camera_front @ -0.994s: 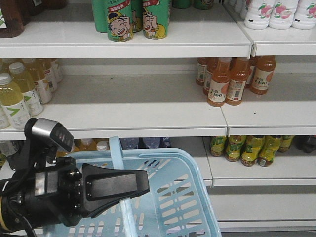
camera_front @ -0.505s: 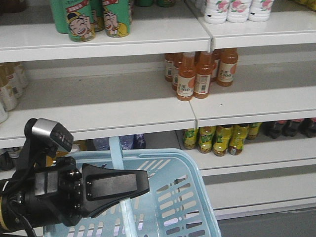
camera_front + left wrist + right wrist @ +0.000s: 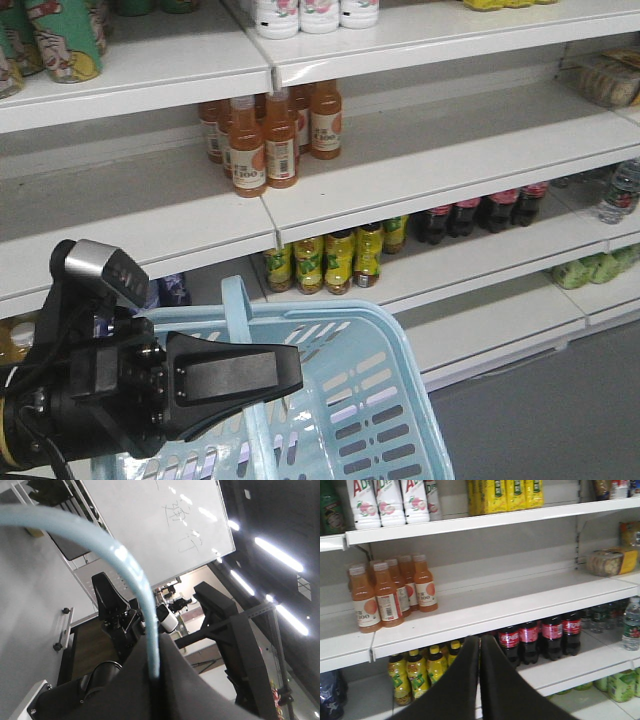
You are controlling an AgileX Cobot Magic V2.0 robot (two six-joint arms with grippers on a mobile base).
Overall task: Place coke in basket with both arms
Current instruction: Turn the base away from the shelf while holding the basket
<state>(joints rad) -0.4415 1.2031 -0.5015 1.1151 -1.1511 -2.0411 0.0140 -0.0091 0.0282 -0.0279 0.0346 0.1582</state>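
While left claw (image 3: 154, 677) pinches the basket (image 3: 372, 402) handle and right claw (image 3: 479, 641) sits pressed together, empty, aimed at the coke (image 3: 540, 637) row on the lower shelf (image 3: 580, 672), reaching in unspread could knock tightly packed bottles over.

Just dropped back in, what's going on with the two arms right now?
The left gripper is shut on the handle of the light blue basket, holding it up in front of the store shelves. The right gripper is shut and empty, pointing at the lower shelf where the coke bottles stand in a row beside yellow-labelled bottles. No coke is picked yet, and none shows in the basket.
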